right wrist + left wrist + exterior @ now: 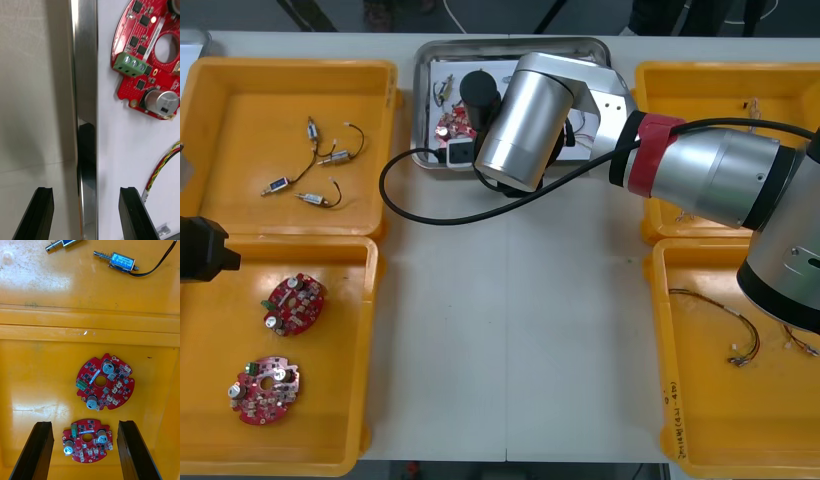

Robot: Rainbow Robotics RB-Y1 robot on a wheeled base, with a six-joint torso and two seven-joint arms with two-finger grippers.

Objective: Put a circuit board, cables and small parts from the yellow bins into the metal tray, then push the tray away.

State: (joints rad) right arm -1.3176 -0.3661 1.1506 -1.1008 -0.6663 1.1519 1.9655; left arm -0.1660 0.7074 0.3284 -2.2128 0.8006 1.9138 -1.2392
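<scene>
The metal tray (510,45) stands at the far middle of the table and is white inside. In it lie a red circuit board (452,125) (150,63) and a red and yellow cable (165,165). My right arm reaches across to the middle of the tray's near edge. The right gripper (86,191) is open and straddles the tray's rim (85,75), one finger outside over the table and one finger inside. My left gripper (85,423) is open and hangs over the near left yellow bin (370,300), above two circuit boards (105,386) (87,441).
The far left bin (290,70) holds several small metal parts (330,155) with black cables. The near right bin (660,330) holds red and yellow cables (740,335). The far right bin (720,75) lies partly under my right arm. A black cable (410,205) loops over the table.
</scene>
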